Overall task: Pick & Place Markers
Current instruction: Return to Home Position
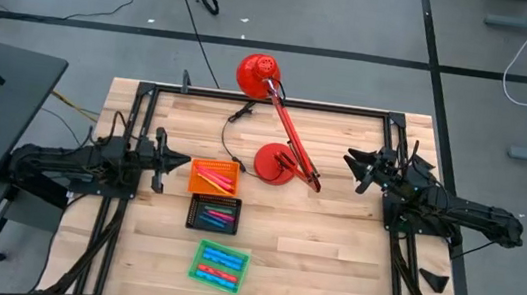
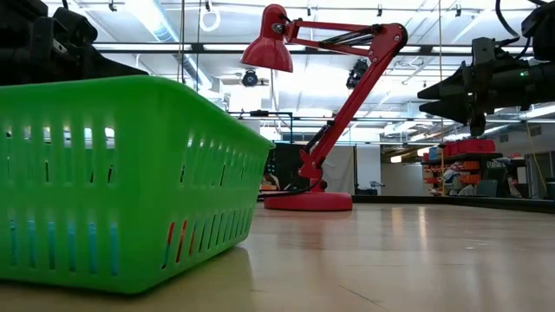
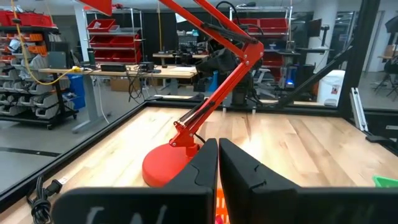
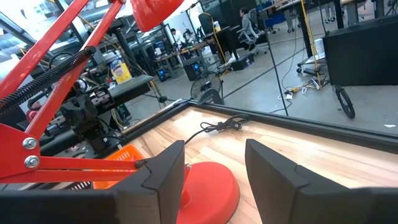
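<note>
- The markers (image 1: 220, 260) are laid in three trays mid-table (image 1: 330, 262): an orange tray (image 1: 192, 185), a black tray (image 1: 191, 221) and a green tray (image 1: 196, 272).
- Their long axes are set along each tray's length, running from the left arm's side to the right arm's side.
- In the orange tray, single markers are hard to tell apart.
- In the low view they are seen only as slivers through the green tray's slots.
- The left gripper (image 1: 181, 162) is held just beside the orange tray, jaws together.
- The right gripper (image 1: 352, 164) is held near the red lamp (image 1: 275, 163), jaws apart.
</note>
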